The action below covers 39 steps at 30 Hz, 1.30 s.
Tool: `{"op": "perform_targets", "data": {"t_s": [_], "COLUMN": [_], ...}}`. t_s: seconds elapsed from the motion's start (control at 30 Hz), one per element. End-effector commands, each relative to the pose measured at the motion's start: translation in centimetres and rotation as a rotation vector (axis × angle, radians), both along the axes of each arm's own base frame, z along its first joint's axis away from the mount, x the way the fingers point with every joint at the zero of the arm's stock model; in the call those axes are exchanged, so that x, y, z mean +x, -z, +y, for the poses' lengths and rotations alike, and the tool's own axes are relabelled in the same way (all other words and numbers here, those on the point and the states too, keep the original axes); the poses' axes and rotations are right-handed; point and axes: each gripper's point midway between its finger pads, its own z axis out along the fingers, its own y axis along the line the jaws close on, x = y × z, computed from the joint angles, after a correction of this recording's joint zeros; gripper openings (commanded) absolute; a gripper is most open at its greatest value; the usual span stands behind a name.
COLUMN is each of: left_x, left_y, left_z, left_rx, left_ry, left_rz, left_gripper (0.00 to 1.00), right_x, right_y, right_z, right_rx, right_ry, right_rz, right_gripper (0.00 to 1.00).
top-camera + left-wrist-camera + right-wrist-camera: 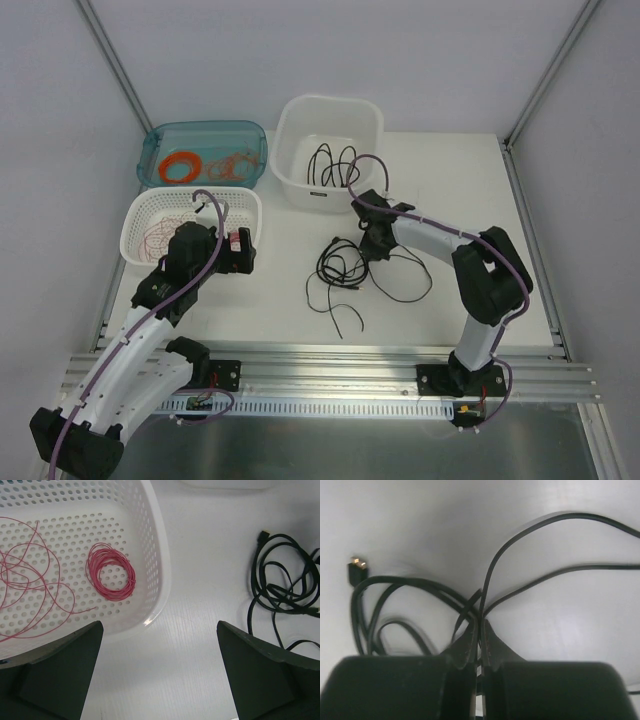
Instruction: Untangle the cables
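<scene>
- Looking at the cables (345, 272): black, in loose messy loops, sprawled mid-tabletop (280, 310), just in front of the white tub (290, 130).
- Seeing the right fingers (465, 652) squeezed together, pinching a black strand at the far edge of that heap. Gold-tipped plug (356, 567) lying off to the side.
- Finding the left fingers (65, 670) spread wide, gripping nothing, poised over bare tabletop between the perforated white basket (160, 570) and the cables.
- Spotting 1 tight pink coil (111, 571) plus loose pink wire (30, 580) in that basket.
- Also noticing black wires (335, 165) in the tub, and orange rings (182, 167) in a teal tray (155, 150) back left.
</scene>
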Motion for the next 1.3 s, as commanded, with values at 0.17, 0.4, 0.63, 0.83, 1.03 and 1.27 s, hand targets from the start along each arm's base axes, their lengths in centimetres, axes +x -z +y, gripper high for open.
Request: {"op": "perform_targets", "data": {"t_s": [0.17, 0.4, 0.63, 0.83, 1.03, 1.27], "left_x": [0.0, -0.8, 0.3, 3.1, 6.0, 7.5], "left_y": [0.1, -0.7, 0.8, 2.3, 6.8, 11.5], "left_z": [-1.5, -6.4, -13.3, -20.8, -24.4, -25.9], "left_rx": [-0.024, -0.161, -0.117, -0.081, -0.017, 0.05], "left_ry": [0.076, 0.211, 0.259, 0.258, 0.16, 0.08], "left_rz": [0.011, 0.112, 0.25, 0.326, 0.38, 0.418], "left_gripper": [0.99, 0.99, 0.99, 0.99, 0.97, 0.88], "right_x": [0.1, -1.5, -1.2, -1.5, -2.4, -3.0], "right_y": [-1.2, -1.1, -2.4, -2.4, -1.6, -2.0], "right_z": [2.9, -4.7, -6.3, -6.1, -6.0, -6.0], "right_rx": [0.034, -0.048, -0.068, -0.044, 0.021, 0.04], "right_ry": [-0.14, -0.034, -0.061, -0.082, -0.063, -0.071], "right_rz": [-0.037, -0.011, -0.04, -0.044, -0.046, -0.065], "right_gripper": [0.01, 0.01, 0.01, 0.01, 0.01, 0.01]}}
